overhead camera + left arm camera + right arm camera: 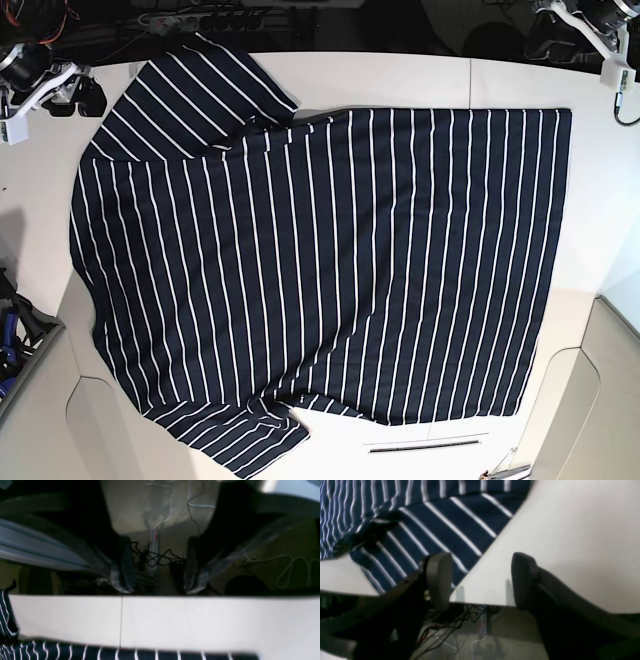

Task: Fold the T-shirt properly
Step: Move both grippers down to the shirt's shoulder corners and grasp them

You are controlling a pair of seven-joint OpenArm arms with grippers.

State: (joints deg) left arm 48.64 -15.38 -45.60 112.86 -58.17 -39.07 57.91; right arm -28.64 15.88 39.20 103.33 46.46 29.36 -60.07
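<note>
The T-shirt [320, 280], dark navy with thin white stripes, lies spread flat on the white table [400, 75]. One sleeve lies at the far left and the other at the near edge. My right gripper [78, 98] is open at the table's far left corner, beside the far sleeve. In the right wrist view its one finger [438, 580] hangs over the sleeve's edge [432, 527], holding nothing. My left gripper [548, 40] is open and empty at the far right, past the table's edge. In the left wrist view its open fingers [125, 567] are apart from the shirt's hem [125, 653].
Cables and a power strip [153, 552] lie on the floor beyond the table's far edge. Tools [10, 335] sit off the table's left side. A thin slot [425, 445] runs near the front edge. A seam [121, 620] crosses the tabletop.
</note>
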